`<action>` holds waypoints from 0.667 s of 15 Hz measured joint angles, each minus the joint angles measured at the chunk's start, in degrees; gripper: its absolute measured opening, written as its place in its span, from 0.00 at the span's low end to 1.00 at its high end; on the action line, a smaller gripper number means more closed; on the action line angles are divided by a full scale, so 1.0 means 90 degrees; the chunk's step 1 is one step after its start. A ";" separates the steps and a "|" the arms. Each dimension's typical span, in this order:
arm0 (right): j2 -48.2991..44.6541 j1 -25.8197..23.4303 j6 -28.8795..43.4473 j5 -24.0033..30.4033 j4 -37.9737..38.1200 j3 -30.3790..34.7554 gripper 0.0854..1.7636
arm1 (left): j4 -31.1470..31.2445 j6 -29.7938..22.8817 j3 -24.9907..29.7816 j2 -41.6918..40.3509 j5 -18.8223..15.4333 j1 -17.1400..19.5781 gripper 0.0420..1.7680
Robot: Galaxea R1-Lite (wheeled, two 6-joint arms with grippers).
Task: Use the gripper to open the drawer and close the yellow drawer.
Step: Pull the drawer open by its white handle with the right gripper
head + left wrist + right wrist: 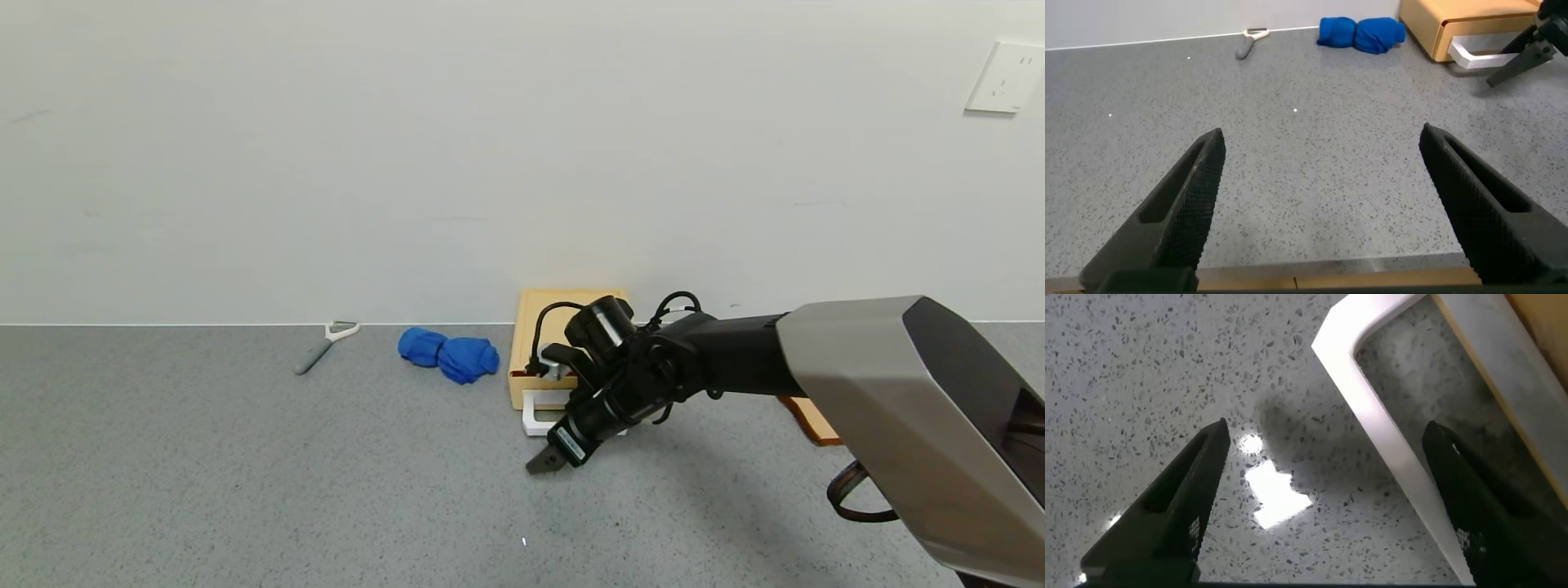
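The pale yellow-orange drawer [535, 327] lies flat on the grey table by the wall, with its white loop handle [539, 420] pointing toward me. My right gripper [545, 461] hangs low over the table just in front of the handle, fingers open. In the right wrist view the handle's white bar [1388, 449] runs between the open fingers [1184, 498], and nothing is gripped. The left wrist view shows the drawer [1470, 20], its handle [1474, 55] and the right gripper [1515, 69] far off. My left gripper [1323, 204] is open and empty over bare table near the front edge.
A crumpled blue cloth [451, 353] lies just left of the drawer, and a grey-and-white peeler [325, 343] farther left by the wall. A tan toast slice [808, 420] shows behind my right arm. The table's front edge [1331, 273] is under my left gripper.
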 joint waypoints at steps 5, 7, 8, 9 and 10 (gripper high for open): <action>-0.0190 0.0133 0.0062 0.0003 0.0083 0.0393 0.97 | 0.0000 0.0000 0.0000 0.0000 0.0000 -0.0003 0.97; -0.0316 0.0203 0.0072 0.0004 0.0092 0.0641 0.97 | 0.0000 -0.0003 0.0000 0.0000 0.0000 -0.0003 0.97; -0.0396 0.0242 0.0072 0.0004 0.0095 0.0784 0.97 | 0.0000 0.0000 0.0000 0.0000 0.0000 -0.0003 0.97; -0.0466 0.0276 0.0080 0.0007 0.0102 0.0903 0.97 | 0.0000 -0.0003 0.0000 0.0000 0.0000 -0.0005 0.97; -0.0539 0.0322 0.0102 0.0003 0.0118 0.1025 0.97 | 0.0000 0.0000 0.0000 0.0000 0.0000 -0.0005 0.97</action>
